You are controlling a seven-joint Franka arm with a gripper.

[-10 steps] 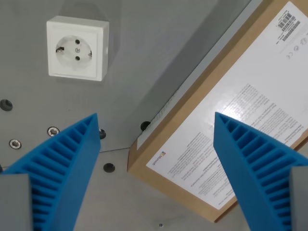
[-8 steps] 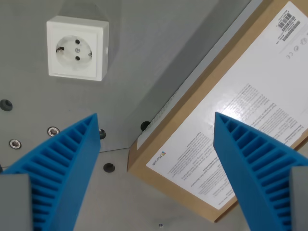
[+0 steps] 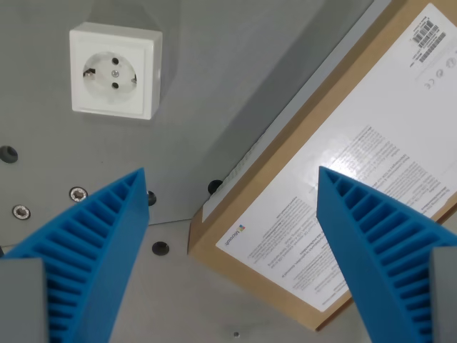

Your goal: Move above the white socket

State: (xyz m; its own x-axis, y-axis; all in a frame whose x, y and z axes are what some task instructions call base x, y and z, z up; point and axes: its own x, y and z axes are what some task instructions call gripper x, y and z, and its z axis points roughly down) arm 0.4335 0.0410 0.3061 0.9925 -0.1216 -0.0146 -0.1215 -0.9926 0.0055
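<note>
One white socket (image 3: 114, 71) faces upward, lying flat

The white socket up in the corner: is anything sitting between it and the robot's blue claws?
Nothing visible. Only bare grey surface lies between the open end effector and the white socket. The cardboard box lies off to the wrist view's right.

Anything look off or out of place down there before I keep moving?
Nothing looks damaged or spilled. The white socket sits flat and intact on the grey surface at the wrist view's upper left. The cardboard box lies diagonally across the right, askew to the socket. The gripper is open and empty.
</note>
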